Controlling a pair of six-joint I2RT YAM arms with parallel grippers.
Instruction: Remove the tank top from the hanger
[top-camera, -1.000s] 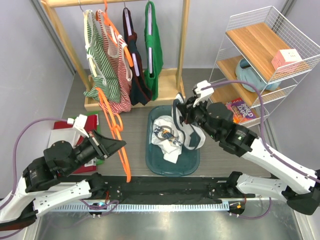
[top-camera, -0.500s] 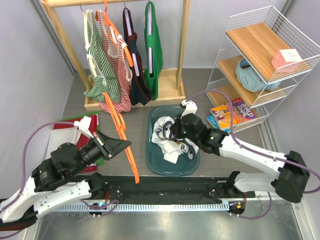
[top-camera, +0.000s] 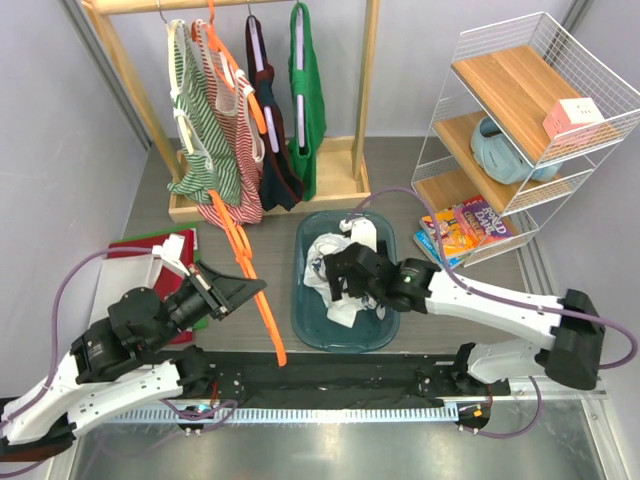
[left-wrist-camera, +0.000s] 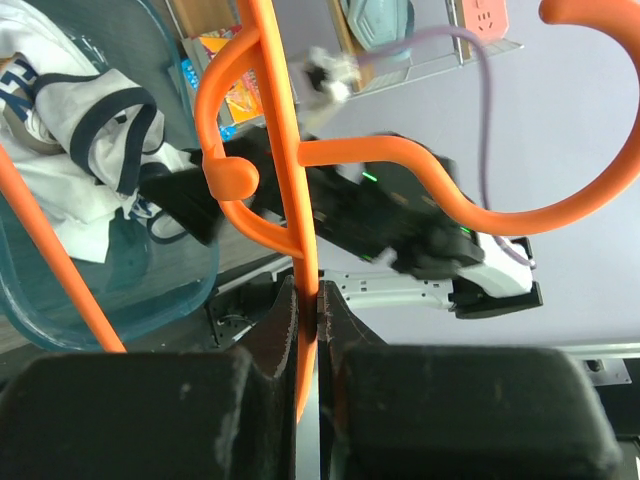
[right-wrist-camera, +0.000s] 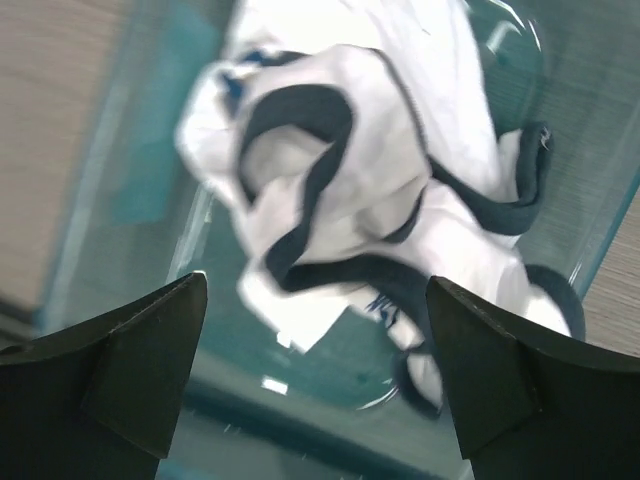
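The white tank top (top-camera: 338, 268) with navy trim lies crumpled in the teal bin (top-camera: 305, 315), free of the hanger. My right gripper (top-camera: 336, 282) hovers just over it, open, with nothing between its fingers. In the right wrist view the tank top (right-wrist-camera: 350, 170) sits beyond the spread right gripper (right-wrist-camera: 315, 300). The bare orange hanger (top-camera: 272, 335) hangs tilted left of the bin, and my left gripper (top-camera: 240, 290) is shut on it. The left wrist view shows the hanger (left-wrist-camera: 290, 150) pinched in the left gripper (left-wrist-camera: 306, 300), its hook at the upper right.
A wooden clothes rack (top-camera: 365, 90) at the back holds several tops on hangers. A white wire shelf (top-camera: 520, 120) with a blue object and books stands at the right. Red and green flat items (top-camera: 140, 250) lie at the left. A black mat (top-camera: 330, 380) runs along the near edge.
My right gripper came down into the bin with the tank top and opened, letting it go. My left arm carried the hanger slightly right and nearer.
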